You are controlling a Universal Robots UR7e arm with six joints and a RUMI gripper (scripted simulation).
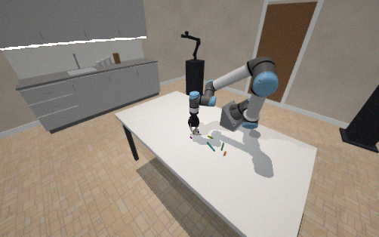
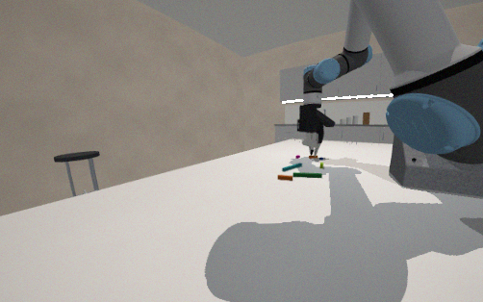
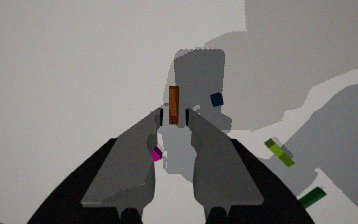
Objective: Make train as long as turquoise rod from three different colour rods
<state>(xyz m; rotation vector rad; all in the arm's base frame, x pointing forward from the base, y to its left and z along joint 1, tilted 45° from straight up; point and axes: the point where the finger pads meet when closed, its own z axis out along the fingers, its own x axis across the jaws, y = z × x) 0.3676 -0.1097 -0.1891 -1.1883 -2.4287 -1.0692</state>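
Observation:
My gripper [image 1: 195,131] [image 2: 314,153] [image 3: 174,109] points down, narrowly open, its fingertips either side of an orange rod [image 2: 313,157] [image 3: 173,102] with gaps showing. A blue rod [image 2: 321,159] [image 3: 216,99] lies beside it. A magenta rod [image 1: 191,137] [image 2: 297,157] [image 3: 156,153] lies on the other side, partly behind a finger in the wrist view. A lime rod [image 1: 210,136] [image 2: 321,165] [image 3: 280,152] lies apart. A turquoise rod [image 1: 211,146] [image 2: 292,167], a green rod [image 1: 223,146] [image 2: 307,175] [image 3: 314,197] and a second orange rod [image 1: 225,153] [image 2: 285,178] lie farther off.
The white table [image 1: 257,196] [image 2: 144,231] carries the rods and the arm's grey base [image 1: 230,117] [image 2: 423,168]. The arm's shadow falls across the lime rod's surroundings. A stool [image 2: 77,156] stands beyond the table.

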